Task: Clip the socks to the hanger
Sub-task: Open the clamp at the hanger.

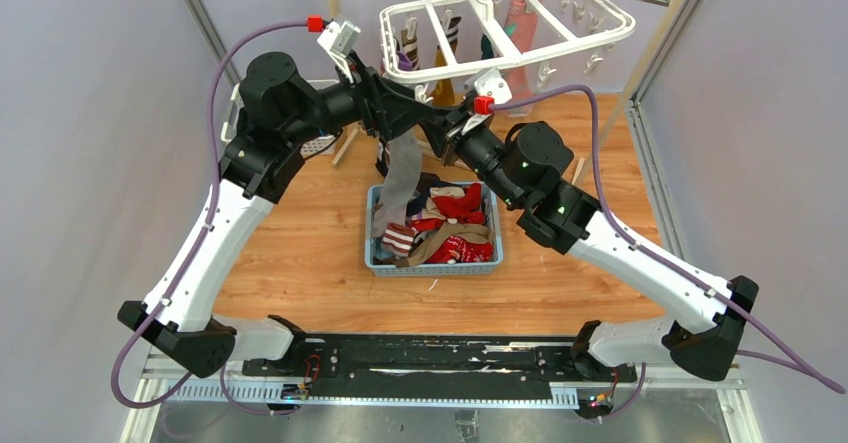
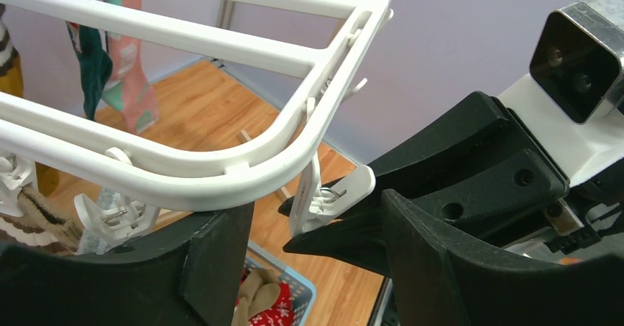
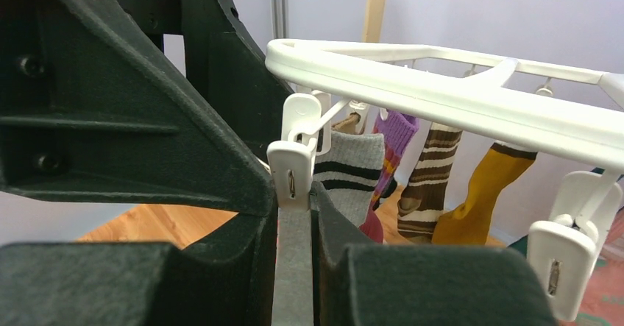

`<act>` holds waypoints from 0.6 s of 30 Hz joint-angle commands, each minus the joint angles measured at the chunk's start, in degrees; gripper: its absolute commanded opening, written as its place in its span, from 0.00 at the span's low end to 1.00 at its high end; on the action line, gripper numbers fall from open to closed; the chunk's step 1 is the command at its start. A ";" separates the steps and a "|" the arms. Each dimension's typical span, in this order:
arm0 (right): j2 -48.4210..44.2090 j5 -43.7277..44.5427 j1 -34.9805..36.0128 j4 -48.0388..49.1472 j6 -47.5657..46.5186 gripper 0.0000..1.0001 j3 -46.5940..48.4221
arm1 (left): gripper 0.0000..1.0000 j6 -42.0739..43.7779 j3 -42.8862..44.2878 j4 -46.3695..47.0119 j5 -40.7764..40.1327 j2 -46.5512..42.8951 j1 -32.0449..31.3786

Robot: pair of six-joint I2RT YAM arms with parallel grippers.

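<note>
- Backdrop: lilac-grey walls (image 1: 90,113) all round, with a wooden tabletop (image 1: 300,253) under both arms.
- Grey sock (image 3: 293,267): your item in hand. It hangs as a flat strip over the basket, with its top edge right at the foot of a clip. You cannot tell whether it sits inside the clip's mouth.
- Clip (image 3: 292,179): white, dangling from the rounded near corner of the hanger.
- Hanger (image 3: 441,94): white plastic frame with crossbars, raised over the far side of the table.
- Right gripper (image 3: 294,223): clamped on the grey sock just below the clip.
- Left gripper (image 2: 305,215): jaws apart, one finger on either side of that same clip. Whether they touch its levers is unclear.
- Hung on neighbouring clips: a grey striped sock (image 3: 346,171), a purple one (image 3: 397,131), a brown striped one (image 3: 427,171) and a mustard one (image 3: 478,193).
- Blue basket (image 1: 435,268): directly below the grey sock, holding the loose socks (image 1: 455,218).
- Step, as judged: you are presenting one sock to its clip, with many left to do.
- Next move calls for the left gripper to squeeze the clip's levers open. Feed the sock edge into the mouth, let the clip bite, and only then release the sock.
</note>
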 commanded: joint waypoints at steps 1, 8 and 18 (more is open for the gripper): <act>1.17 -3.97 -0.05 -5.04 1.93 0.00 2.65 | 0.67 1.29 -0.68 4.71 -2.83 -0.40 -0.38; 2.13 -4.17 0.01 -7.57 4.38 0.00 4.51 | 0.67 -2.72 -1.04 7.41 -3.66 0.92 -0.37; 2.99 -4.34 0.00 -8.64 6.03 0.00 4.81 | 0.48 -7.91 -1.94 10.51 -6.63 1.15 -0.38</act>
